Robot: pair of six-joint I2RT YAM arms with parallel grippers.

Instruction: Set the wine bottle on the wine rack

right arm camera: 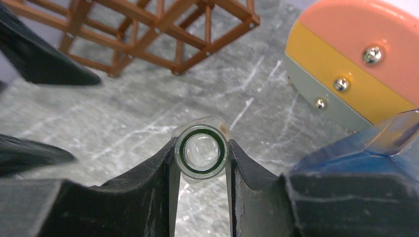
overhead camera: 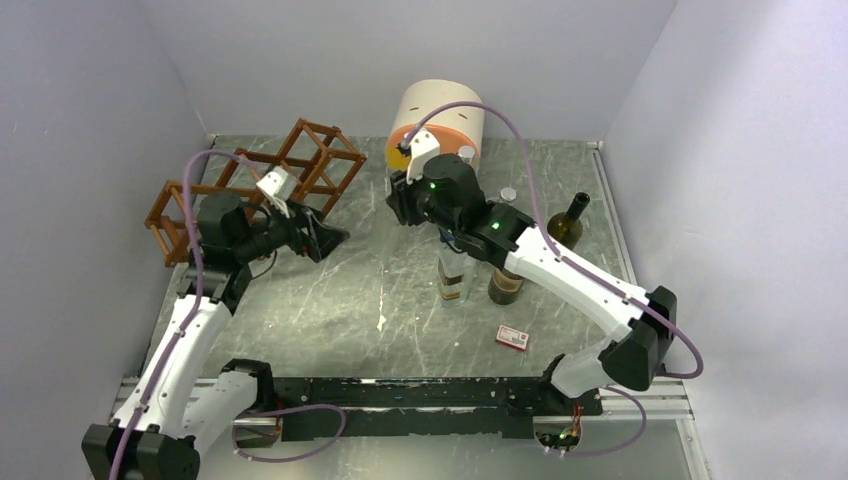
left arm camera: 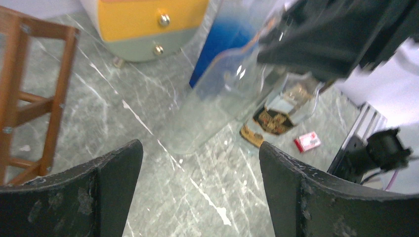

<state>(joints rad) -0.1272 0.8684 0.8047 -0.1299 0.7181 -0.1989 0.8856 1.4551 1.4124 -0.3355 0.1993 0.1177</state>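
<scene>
My right gripper [right arm camera: 201, 147] is shut on the neck of a clear glass wine bottle [right arm camera: 202, 154], whose open mouth I see from above. In the left wrist view the same clear bottle [left arm camera: 217, 94] hangs tilted from the black gripper at upper right, its base near the marbled table. In the top view my right gripper [overhead camera: 403, 205] hides most of it. The reddish-brown lattice wine rack [overhead camera: 322, 126] stands at the back left; it also shows in the left wrist view [left arm camera: 62, 94] and the right wrist view [right arm camera: 217, 44]. My left gripper [overhead camera: 325, 240] [left arm camera: 200, 148] is open and empty, just right of the rack, pointing at the bottle.
A round cream-and-orange drawer cabinet [overhead camera: 440, 110] stands at the back centre. A clear labelled bottle [overhead camera: 452, 280], a dark bottle [overhead camera: 505, 287] and a green bottle [overhead camera: 566, 225] stand under and beside the right arm. A small red box [overhead camera: 513, 338] lies near the front.
</scene>
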